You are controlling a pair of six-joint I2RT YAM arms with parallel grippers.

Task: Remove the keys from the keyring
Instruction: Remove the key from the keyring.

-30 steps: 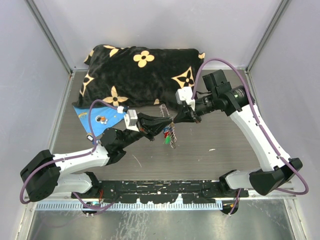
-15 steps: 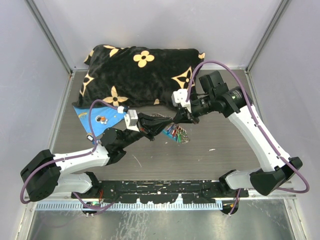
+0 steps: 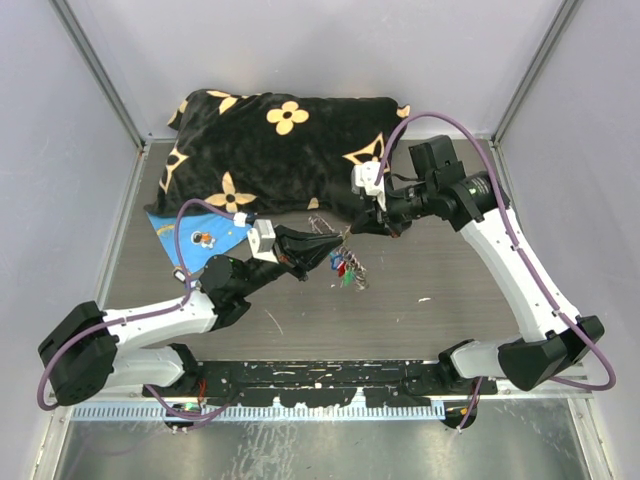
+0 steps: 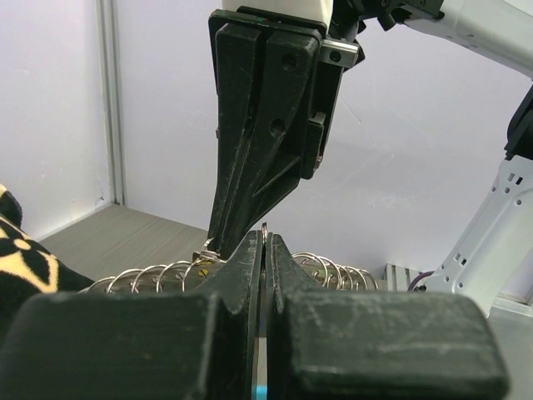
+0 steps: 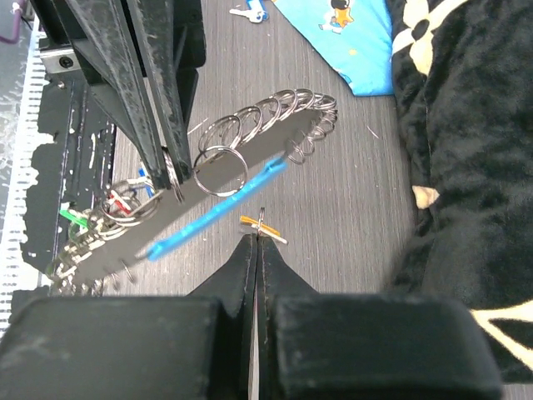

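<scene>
Seeing left gripper [image 3: 337, 243] clenched on a thin wire ring of the keyring [image 3: 321, 222], ring edge-on between its fingertips [image 4: 241, 275] in the left wrist view. Seeing right gripper [image 3: 351, 229] clenched too, nearly tip to tip with the left, pinching a small key, off the chain, with a tiny orange-and-white bit right at the pinch. Got the keyring hanging from the left gripper alone, held up off the desk [image 3: 450, 290], just in front of the pillow [image 3: 280, 140]: grey coil of wire loops plus one light-blue section [image 5: 216, 212]. Got the keys [image 3: 345, 269] bunched on it, hanging just below the left gripper tip; red, green and blue heads visible. Spotting one loose key [image 5: 248, 12], blue head, flat on the desk just beside the blue sheet [image 3: 200, 235]. Can't make out any lettering or brand: only a small cartoon figure printed on the blue sheet, and tan flower and pointed-star motifs on the black pillow.
</scene>
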